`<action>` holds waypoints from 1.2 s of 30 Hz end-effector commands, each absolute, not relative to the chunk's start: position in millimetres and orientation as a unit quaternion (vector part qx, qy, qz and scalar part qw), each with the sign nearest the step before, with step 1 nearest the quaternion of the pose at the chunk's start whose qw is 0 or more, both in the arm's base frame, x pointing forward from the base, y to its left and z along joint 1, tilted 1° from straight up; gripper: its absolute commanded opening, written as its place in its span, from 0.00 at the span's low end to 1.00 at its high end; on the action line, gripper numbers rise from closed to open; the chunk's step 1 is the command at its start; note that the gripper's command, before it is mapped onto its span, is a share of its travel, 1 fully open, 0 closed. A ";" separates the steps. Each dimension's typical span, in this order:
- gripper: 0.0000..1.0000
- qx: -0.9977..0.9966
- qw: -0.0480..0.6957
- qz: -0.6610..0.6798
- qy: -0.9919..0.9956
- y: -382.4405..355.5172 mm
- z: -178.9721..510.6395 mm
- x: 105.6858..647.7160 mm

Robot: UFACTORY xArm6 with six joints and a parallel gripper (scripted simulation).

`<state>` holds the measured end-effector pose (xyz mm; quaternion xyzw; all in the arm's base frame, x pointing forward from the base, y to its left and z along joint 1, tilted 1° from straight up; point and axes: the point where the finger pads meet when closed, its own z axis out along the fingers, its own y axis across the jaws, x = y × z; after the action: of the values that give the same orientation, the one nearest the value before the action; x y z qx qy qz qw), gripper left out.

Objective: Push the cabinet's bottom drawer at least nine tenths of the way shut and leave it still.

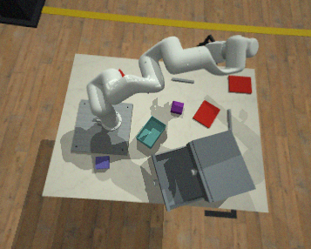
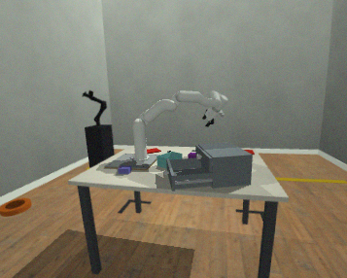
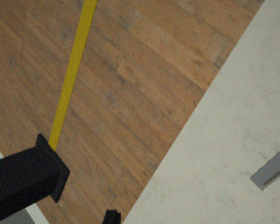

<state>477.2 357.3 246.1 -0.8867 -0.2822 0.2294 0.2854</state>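
The grey cabinet (image 1: 222, 163) stands at the table's front right corner. Its bottom drawer (image 1: 178, 176) is pulled far out toward the left, open and empty, with its front panel (image 1: 158, 183) at the left end. It also shows in the exterior view (image 2: 185, 174). My gripper (image 2: 208, 119) hangs high in the air above the table's far side, well away from the drawer, with its fingers open and empty. In the top view only its dark tip (image 1: 205, 42) shows behind the arm. The wrist view shows the table edge and floor, not the drawer.
A teal open box (image 1: 151, 131) sits just left of the drawer. A purple cube (image 1: 177, 107), two red flat blocks (image 1: 206, 113) (image 1: 240, 84), a second purple block (image 1: 102, 162) and thin grey bars (image 1: 183, 80) lie on the table. My base plate (image 1: 102, 127) is at the left.
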 end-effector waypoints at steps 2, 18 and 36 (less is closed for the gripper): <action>1.00 -0.887 0.286 0.227 -0.283 357.6 248.5 477.6; 1.00 -0.887 0.286 0.227 -0.283 357.4 248.5 477.7; 1.00 -0.932 0.278 0.055 -0.227 139.0 249.1 565.7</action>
<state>549.4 197.5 247.5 -0.9228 -0.2406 0.1121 0.2793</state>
